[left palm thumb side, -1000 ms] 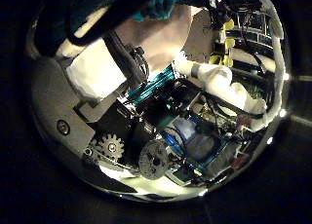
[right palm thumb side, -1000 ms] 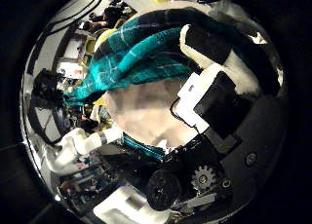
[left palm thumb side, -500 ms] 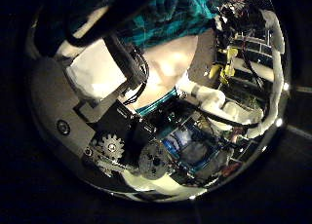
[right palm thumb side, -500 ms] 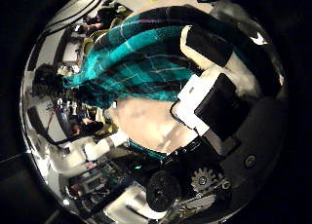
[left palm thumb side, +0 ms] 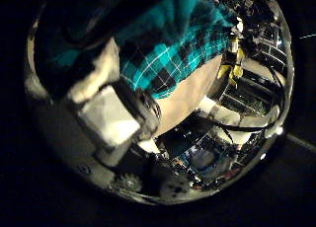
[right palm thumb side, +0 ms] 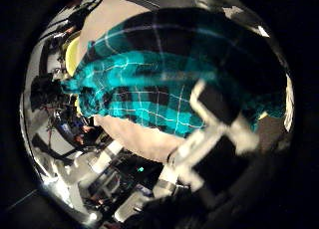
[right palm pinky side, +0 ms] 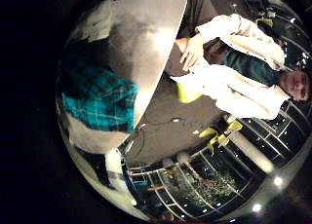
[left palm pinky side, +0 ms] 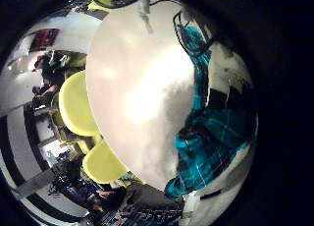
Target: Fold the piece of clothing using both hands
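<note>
- Teal plaid garment (right palm thumb side: 164, 80) fills my right palm view, close; right fingers (right palm thumb side: 221, 124) curl over the cloth, gripping it.
- My left fingers (left palm thumb side: 117, 113) pinch the same cloth (left palm thumb side: 173, 39), toward 1 o'clock.
- Garment hangs bunched at the pale desk (left palm pinky side: 137, 88) edge.
- Judged: mid-fold, cloth lifted. Next: carry the edge across evenly, both hands level.

Left hand (left palm thumb side: 114, 113) – white blocks, black links (geared) – boxy.

One plaid garment (right palm thumb side: 159, 75) (teal) and two yellow chairs (left palm pinky side: 75, 103).
</note>
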Tool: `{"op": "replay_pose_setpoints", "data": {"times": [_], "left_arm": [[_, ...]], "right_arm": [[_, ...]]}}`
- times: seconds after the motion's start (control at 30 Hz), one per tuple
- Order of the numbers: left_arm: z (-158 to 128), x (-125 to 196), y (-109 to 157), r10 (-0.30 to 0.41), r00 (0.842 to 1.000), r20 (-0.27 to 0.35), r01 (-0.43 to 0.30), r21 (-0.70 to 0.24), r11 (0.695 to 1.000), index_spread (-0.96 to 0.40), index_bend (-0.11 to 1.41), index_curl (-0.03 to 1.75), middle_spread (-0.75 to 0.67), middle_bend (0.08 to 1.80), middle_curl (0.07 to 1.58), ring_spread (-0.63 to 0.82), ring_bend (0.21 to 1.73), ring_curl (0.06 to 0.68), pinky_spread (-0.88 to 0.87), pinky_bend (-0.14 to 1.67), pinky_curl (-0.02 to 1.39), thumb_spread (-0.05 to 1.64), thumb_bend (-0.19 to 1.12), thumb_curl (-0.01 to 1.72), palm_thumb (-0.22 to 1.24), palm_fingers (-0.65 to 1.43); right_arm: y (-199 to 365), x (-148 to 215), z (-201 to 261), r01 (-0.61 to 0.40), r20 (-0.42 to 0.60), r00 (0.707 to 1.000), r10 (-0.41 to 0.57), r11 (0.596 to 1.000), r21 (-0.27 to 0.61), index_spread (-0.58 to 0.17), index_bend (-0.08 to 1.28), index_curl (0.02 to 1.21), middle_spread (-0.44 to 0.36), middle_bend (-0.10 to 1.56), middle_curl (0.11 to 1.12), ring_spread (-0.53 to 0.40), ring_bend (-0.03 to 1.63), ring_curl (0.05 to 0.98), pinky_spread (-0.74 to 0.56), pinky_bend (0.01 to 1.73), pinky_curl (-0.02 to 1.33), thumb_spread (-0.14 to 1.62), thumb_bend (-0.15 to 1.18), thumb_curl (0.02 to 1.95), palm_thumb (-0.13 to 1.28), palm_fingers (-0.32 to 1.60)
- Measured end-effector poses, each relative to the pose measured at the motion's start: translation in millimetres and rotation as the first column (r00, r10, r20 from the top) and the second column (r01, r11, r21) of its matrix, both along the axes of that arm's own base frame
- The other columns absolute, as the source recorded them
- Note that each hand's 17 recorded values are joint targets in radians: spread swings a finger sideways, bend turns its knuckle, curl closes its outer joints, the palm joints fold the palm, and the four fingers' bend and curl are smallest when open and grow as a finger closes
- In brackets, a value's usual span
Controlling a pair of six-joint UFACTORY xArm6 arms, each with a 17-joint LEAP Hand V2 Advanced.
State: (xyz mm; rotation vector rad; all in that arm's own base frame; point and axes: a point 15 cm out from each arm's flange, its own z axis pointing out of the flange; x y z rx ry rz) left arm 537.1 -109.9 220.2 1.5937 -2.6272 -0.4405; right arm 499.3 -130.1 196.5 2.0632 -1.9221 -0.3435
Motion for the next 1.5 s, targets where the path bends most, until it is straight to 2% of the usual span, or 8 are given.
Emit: {"op": "replay_pose_setpoints", "data": {"times": [0.17, 0.3, 0.43, 0.57, 0.77, 1.07, 1.37, 1.5], "left_arm": [[17, 24, 17, 0.054, 0.993, 0.102, -0.051, -0.03, 0.998, -0.35, 0.12, 1.03, -0.21, 0.21, 0.8, -0.28, 1.1, 0.446, -0.47, 1.01, 0.67, 1.07, -0.04, 0.38, 0.42, 0.04], [50, 36, 26, 0.096, 0.977, 0.19, -0.085, -0.067, 0.994, -0.22, 0.13, 0.9, -0.06, 0.21, 0.72, -0.18, 1.05, 0.413, -0.35, 0.91, 0.64, 1.06, -0.04, 0.35, 0.37, 0.03], [83, 25, 28, 0.098, 0.974, 0.203, -0.079, -0.102, 0.992, -0.13, 0.15, 0.79, 0.03, 0.22, 0.66, -0.13, 1.01, 0.393, -0.26, 0.84, 0.62, 1.05, -0.03, 0.33, 0.35, 0.04], [82, -17, 30, 0.085, 0.991, 0.101, -0.074, -0.108, 0.991, -0.08, 0.16, 0.7, 0.07, 0.22, 0.62, -0.07, 0.96, 0.372, -0.17, 0.77, 0.59, 1.05, -0.03, 0.32, 0.34, 0.04], [38, -80, 32, 0.071, 0.996, -0.053, -0.077, -0.12, 0.99, -0.04, 0.17, 0.61, 0.1, 0.22, 0.56, -0.03, 0.91, 0.347, -0.08, 0.68, 0.56, 1.08, -0.02, 0.31, 0.35, 0.07], [-34, -116, 33, 0.066, 0.995, -0.069, -0.075, -0.145, 0.987, -0.02, 0.16, 0.51, 0.09, 0.22, 0.5, -0.03, 0.89, 0.329, -0.05, 0.63, 0.53, 1.11, -0.02, 0.3, 0.37, 0.13], [-54, -116, 47, 0.087, 0.992, -0.095, -0.1, -0.141, 0.985, -0.02, 0.17, 0.45, 0.08, 0.21, 0.47, -0.03, 0.87, 0.315, -0.03, 0.58, 0.5, 1.12, -0.02, 0.29, 0.38, 0.15], [-57, -116, 55, 0.099, 0.99, -0.097, -0.112, -0.137, 0.984, -0.02, 0.17, 0.43, 0.08, 0.21, 0.46, -0.03, 0.85, 0.308, -0.02, 0.57, 0.49, 1.12, -0.02, 0.29, 0.39, 0.16]], "right_arm": [[-19, 5, 24, 0.034, 0.075, 0.997, -0.034, 0.999, -0.004, -0.408, 0.18, 0.6, -0.066, 0.44, 0.54, 0.0, 0.87, 0.451, 0.16, 0.85, 0.57, 1.27, -0.04, 0.46, 0.55, -0.12], [-36, 15, 58, 0.067, 0.194, 0.979, -0.067, 0.998, 0.004, -0.404, 0.15, 0.52, -0.038, 0.35, 0.48, 0.09, 0.77, 0.395, 0.29, 0.76, 0.51, 1.25, -0.03, 0.42, 0.5, -0.08], [-58, 1, 100, 0.076, 0.253, 0.964, -0.079, 0.997, 0.019, -0.395, 0.15, 0.45, -0.018, 0.34, 0.45, 0.117, 0.72, 0.36, 0.34, 0.67, 0.45, 1.23, -0.03, 0.4, 0.47, -0.02], [-63, -13, 128, 0.017, 0.286, 0.958, -0.023, 1.0, 0.023, -0.386, 0.15, 0.4, -0.009, 0.33, 0.43, 0.107, 0.7, 0.34, 0.36, 0.63, 0.42, 1.21, -0.02, 0.38, 0.46, 0.01], [-65, -60, 87, 0.022, 0.177, 0.984, -0.034, 0.997, 0.068, -0.368, 0.15, 0.35, -0.004, 0.32, 0.4, 0.097, 0.69, 0.32, 0.37, 0.59, 0.38, 1.2, -0.03, 0.36, 0.44, 0.06], [-67, -84, 8, 0.033, 0.029, 0.999, -0.036, 0.992, 0.121, -0.361, 0.14, 0.3, -0.002, 0.3, 0.38, 0.089, 0.66, 0.301, 0.36, 0.58, 0.36, 1.16, -0.02, 0.34, 0.42, 0.04], [-29, -76, -54, -0.026, -0.094, 0.995, 0.041, 0.988, 0.154, -0.369, 0.15, 0.28, 0.02, 0.25, 0.35, 0.139, 0.54, 0.259, 0.34, 0.55, 0.33, 1.08, -0.02, 0.34, 0.45, -0.01], [-33, -68, -61, -0.043, -0.104, 0.993, 0.053, 0.994, 0.096, -0.348, 0.15, 0.27, 0.023, 0.24, 0.35, 0.149, 0.55, 0.256, 0.34, 0.54, 0.32, 1.06, -0.02, 0.34, 0.47, 0.03]]}}
